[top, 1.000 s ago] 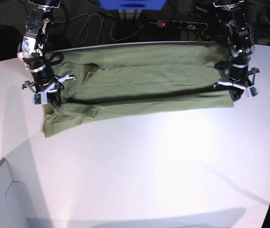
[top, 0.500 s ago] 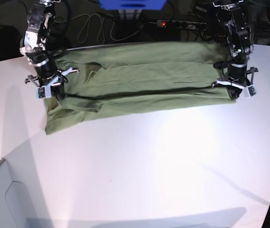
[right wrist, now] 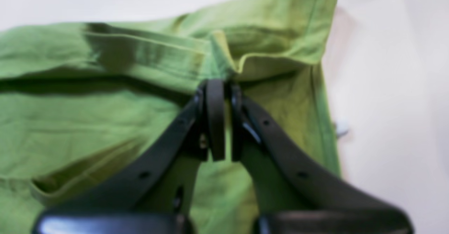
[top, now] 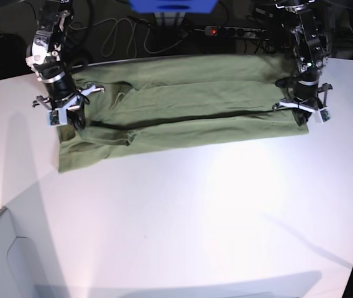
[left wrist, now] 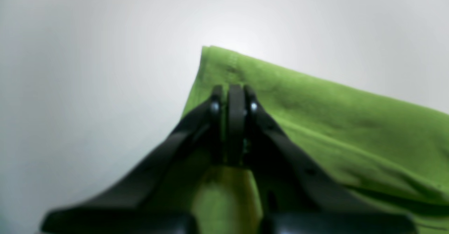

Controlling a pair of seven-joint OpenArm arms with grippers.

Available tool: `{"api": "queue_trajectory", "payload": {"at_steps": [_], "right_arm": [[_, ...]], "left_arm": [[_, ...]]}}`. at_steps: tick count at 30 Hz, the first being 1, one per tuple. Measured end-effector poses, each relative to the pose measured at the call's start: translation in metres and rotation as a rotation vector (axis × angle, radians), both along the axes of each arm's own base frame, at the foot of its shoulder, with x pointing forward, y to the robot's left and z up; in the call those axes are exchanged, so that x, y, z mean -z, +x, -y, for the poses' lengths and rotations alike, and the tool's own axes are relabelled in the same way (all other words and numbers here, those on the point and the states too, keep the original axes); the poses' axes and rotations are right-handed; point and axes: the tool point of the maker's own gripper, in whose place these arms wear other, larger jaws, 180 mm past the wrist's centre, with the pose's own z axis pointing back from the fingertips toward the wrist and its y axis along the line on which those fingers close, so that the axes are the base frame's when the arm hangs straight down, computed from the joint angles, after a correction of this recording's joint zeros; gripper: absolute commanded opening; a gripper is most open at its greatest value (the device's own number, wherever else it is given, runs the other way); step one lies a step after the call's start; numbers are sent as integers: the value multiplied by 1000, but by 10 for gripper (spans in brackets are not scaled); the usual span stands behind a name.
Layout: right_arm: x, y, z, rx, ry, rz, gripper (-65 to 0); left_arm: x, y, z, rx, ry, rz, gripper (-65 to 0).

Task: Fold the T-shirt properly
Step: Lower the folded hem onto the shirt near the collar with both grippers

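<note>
The shirt lies across the far part of the tabletop, long from left to right, green and plain. Its near edge runs in a slanting line, and toward the left end it drops lower, nearer to me, in a loose flap that ends in a corner on the white surface. Just above that flap a folded piece sticks out to the right, with a narrow ridge of cloth standing up on the layer behind it. Along the near side a strip of cloth lies over the rest, its edge running almost the whole way across, with a dark line of shadow under it.

At the right end the left gripper points down at the shirt close to the near corner, its fingers nearly together with a thin gap between them; whether cloth is pinched there I cannot tell. At the left end the right gripper is over the shirt, its fingers together, right by a small upturned peak of cloth; I can't make out a firm hold on it.

In front of the near edge the tabletop is bare and wide, and there is open white surface past both the left and the right ends.
</note>
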Motion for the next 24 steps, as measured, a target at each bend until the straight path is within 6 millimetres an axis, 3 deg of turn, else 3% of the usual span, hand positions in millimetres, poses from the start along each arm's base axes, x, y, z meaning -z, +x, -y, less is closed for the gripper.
{"api": "queue_trajectory", "payload": {"at_steps": [6, 13, 16, 22, 24], "right_arm": [[14, -5, 1, 7, 10, -39, -635], [11, -5, 2, 6, 5, -35, -345], [-8, -3, 2, 0, -12, 16, -267], [-41, 13, 2, -11, -37, 109, -255], [-46, 24, 6, -17, -54, 122, -255]], "left_arm": [[0, -1, 0, 0, 0, -1, -650], [0, -1, 0, 1, 0, -1, -650], [0, 0, 0, 1, 0, 0, -650], [-1, 0, -1, 0, 2, 2, -646], [-4, 0, -1, 0, 5, 6, -566]]}}
